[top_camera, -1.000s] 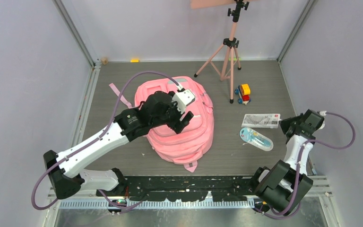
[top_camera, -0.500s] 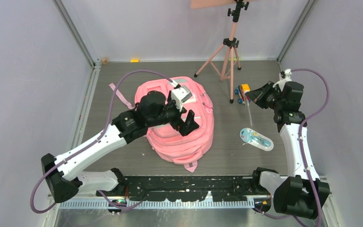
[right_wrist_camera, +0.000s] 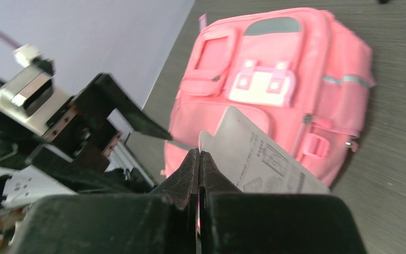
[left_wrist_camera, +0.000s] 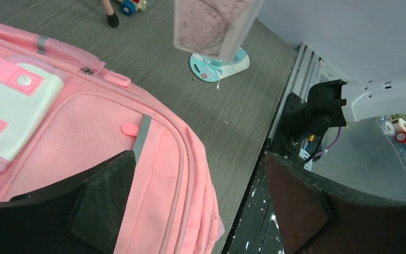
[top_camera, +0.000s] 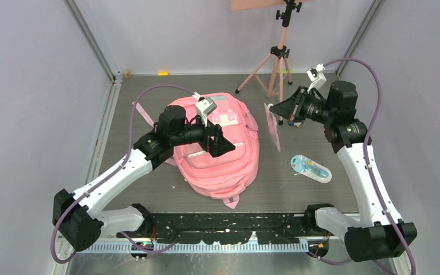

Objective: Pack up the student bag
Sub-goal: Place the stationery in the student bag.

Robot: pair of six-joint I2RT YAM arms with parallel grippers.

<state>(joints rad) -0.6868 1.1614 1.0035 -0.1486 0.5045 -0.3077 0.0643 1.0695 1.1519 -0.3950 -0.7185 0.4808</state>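
Grey wood-grain tabletop [top_camera: 166,189] fills the cell, walled in pale lilac, and your student bag [top_camera: 223,166] lies flat on it left of centre, front pockets and white patch [left_wrist_camera: 10,121] facing up, one strap [top_camera: 143,114] trailing off toward the left wall. Your left gripper [top_camera: 215,140] hangs over the bag's front with its jaws spread wide and nothing between them; from its wrist camera one finger sits above the pink mesh pocket, the other out past the bag's edge over the table's near rail. Your right gripper [right_wrist_camera: 199,154] is pinched tight on the top edge of a clear flat packet [top_camera: 274,126], which dangles in the air just right of the bag, well off the table. Behind it a pink tripod [top_camera: 278,63] stands at the back, its legs spread close to the right arm's wrist. A blue-and-white blister pack [top_camera: 310,168] lies on the table to the right of the bag, below the hanging packet. A small toy car [left_wrist_camera: 129,5] shows only as wheels, cut off at the top edge of the left wrist view, and in the overhead view the right gripper covers it. Print on the packet is too blurred to read, and whether the bag's zips are open you cannot tell from here.
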